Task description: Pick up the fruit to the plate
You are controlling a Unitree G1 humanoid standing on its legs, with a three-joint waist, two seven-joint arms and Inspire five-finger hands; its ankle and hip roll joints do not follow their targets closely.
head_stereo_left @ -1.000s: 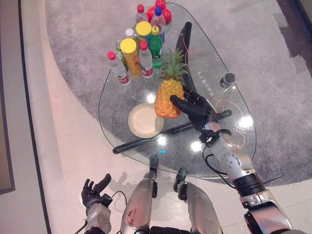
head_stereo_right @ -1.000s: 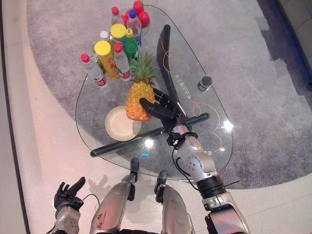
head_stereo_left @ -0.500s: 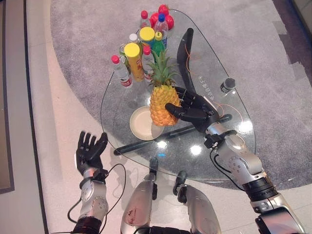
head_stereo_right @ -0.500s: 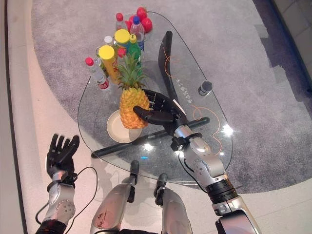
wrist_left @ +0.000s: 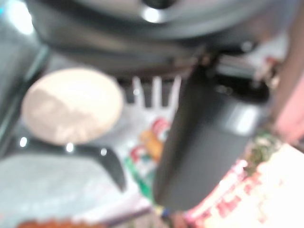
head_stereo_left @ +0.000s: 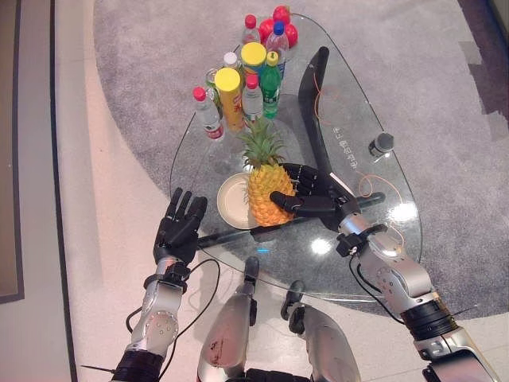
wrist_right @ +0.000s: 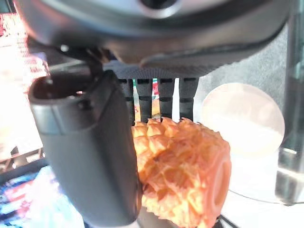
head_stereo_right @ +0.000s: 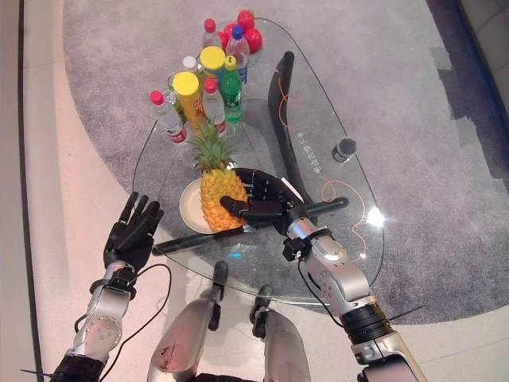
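A: Pineapple (head_stereo_left: pixel 268 193) is upright, gripped by the right hand (head_stereo_left: pixel 316 199), fingers (wrist_right: pixel 159 99) and thumb clamped on its body, low over the near part of the plate (head_stereo_left: pixel 230 196), probably for passing to the left hand.

B: Count?

A: One pineapple in the air, one plate on the glass worktop (head_stereo_left: pixel 362 239). Left hand (head_stereo_left: pixel 180 226) moves up toward the pineapple with straight fingers.
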